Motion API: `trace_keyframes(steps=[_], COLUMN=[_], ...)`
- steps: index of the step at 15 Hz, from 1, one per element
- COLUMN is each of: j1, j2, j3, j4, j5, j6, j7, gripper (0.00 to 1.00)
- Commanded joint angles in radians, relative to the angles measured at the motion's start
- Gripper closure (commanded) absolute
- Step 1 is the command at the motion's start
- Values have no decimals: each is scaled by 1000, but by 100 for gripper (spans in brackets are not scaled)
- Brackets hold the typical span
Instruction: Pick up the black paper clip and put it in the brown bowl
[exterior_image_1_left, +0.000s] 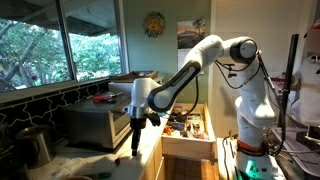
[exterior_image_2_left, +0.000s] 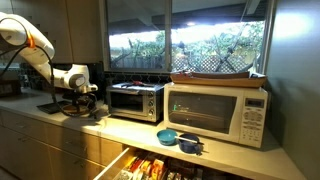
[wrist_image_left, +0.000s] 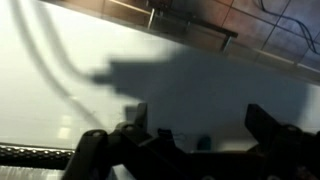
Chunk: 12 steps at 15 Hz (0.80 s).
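**Item 1.** White jointed robot arm (exterior_image_1_left: 205, 60) with black 2-fingered gripper (exterior_image_1_left: 137, 140). In an exterior view it is being held pointing down, close over the pale counter (exterior_image_1_left: 100, 160), at 3 o'clock of the silver toaster oven (exterior_image_1_left: 95, 125). In the wrist view the fingers (wrist_image_left: 95, 150) are being shown wide apart, with nothing seen clamped between them. A dark shadow (wrist_image_left: 190, 85) is being cast on the counter at 12 o'clock of them.

**Item 2.** Tiny black paper clip. It is too small and blurred to be located in any view.

**Item 3.** Brown bowl. It cannot be told apart from the dark shapes near the gripper.

**Item 4.** White boxy microwave (exterior_image_2_left: 215, 112). 2 small blue bowls (exterior_image_2_left: 168, 136) are being shown at its 7 o'clock.
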Motion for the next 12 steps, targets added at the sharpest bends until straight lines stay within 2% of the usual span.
trace_keyframes(steps=[1,2,3,6,7,10,12], j1=[12,9,14,13,25,41,47], j2=[44,48,18,36,42,51,66], j3=[-18,-15,-24,-22,-31,-31,-20], j4=[84,91,54,81,83,82,90], j5=[-43,-22,-28,-27,-107,-241,-280], j6=[-159,-127,-116,-116,-95,-40,4], j7=[-99,-142,-78,-121,-119,-168,-223], gripper=[0,0,0,0,0,0,0])
